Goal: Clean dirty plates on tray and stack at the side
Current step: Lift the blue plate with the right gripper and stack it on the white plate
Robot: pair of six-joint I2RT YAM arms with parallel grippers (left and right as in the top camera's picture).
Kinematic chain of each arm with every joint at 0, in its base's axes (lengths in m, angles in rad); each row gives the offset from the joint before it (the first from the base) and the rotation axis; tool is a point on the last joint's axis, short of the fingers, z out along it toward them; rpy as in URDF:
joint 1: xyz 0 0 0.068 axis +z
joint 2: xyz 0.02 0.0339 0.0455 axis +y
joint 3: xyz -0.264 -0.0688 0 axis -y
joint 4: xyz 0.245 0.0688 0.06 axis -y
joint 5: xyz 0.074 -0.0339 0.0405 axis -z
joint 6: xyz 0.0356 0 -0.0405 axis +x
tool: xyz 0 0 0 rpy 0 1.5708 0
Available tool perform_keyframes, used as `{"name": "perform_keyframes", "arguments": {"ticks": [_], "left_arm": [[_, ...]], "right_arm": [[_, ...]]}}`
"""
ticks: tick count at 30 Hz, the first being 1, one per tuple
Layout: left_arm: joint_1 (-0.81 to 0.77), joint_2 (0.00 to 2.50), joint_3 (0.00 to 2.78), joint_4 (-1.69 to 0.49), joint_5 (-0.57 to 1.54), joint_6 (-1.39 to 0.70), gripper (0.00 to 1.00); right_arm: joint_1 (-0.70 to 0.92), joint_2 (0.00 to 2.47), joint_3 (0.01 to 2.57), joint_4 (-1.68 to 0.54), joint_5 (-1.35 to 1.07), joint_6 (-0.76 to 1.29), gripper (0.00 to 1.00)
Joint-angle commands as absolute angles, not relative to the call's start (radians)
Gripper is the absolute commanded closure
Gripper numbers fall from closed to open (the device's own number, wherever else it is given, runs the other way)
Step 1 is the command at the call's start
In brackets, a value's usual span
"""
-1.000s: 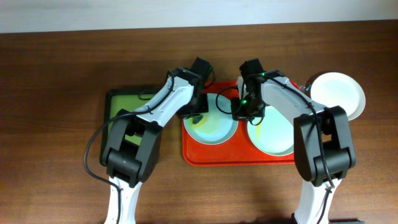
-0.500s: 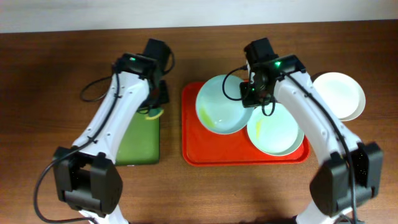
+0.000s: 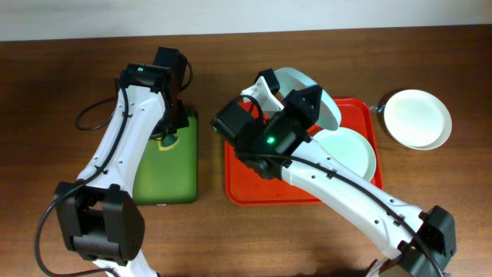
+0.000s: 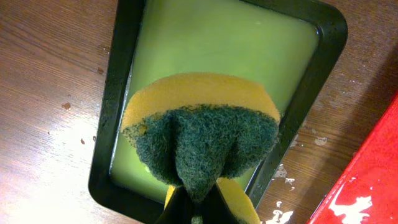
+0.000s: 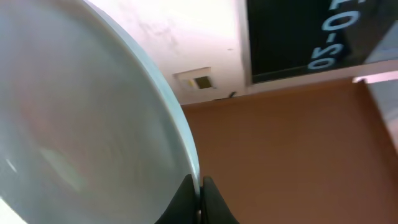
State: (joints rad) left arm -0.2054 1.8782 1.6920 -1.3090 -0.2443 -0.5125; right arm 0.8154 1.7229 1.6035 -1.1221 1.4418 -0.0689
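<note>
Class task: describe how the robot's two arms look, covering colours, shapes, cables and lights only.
Both the left arm and the right arm have smooth white links joined by boxy black joints. Each carries a small green light. A thin black cable loops beside the left arm. The left gripper has dark fingers.

1 pale, glossy plate (image 5: pixel 74 124) fills the left half of the view, blurred, its curved rim sweeping from the top left down to the bottom middle. There the right gripper (image 5: pixel 199 194) has its 2 dark fingers (image 5: pixel 214 208) pinched on the rim, 1 on each face. Beyond, a white wall (image 5: pixel 205 31) carries a small rectangular fitting (image 5: pixel 198 81) and, at the far right, a dark panel (image 5: pixel 305 37) with white lettering. Below the wall spreads a plain brown surface (image 5: pixel 298 155).
</note>
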Motion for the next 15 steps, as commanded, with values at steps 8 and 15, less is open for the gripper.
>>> {"name": "perform_keyframes", "arguments": {"ticks": [8, 15], "left_arm": [[-0.202, 1.869, 1.684, -1.320, -0.259, -0.496, 1.00], [-0.202, 1.869, 1.682, -1.318, -0.258, -0.496, 1.00]], "right_arm": [[0.331, 1.765, 1.593, -1.060, 0.150, -0.004, 0.96], [-0.364, 1.808, 1.534, -0.931, -0.169, 0.021, 0.96]]}}
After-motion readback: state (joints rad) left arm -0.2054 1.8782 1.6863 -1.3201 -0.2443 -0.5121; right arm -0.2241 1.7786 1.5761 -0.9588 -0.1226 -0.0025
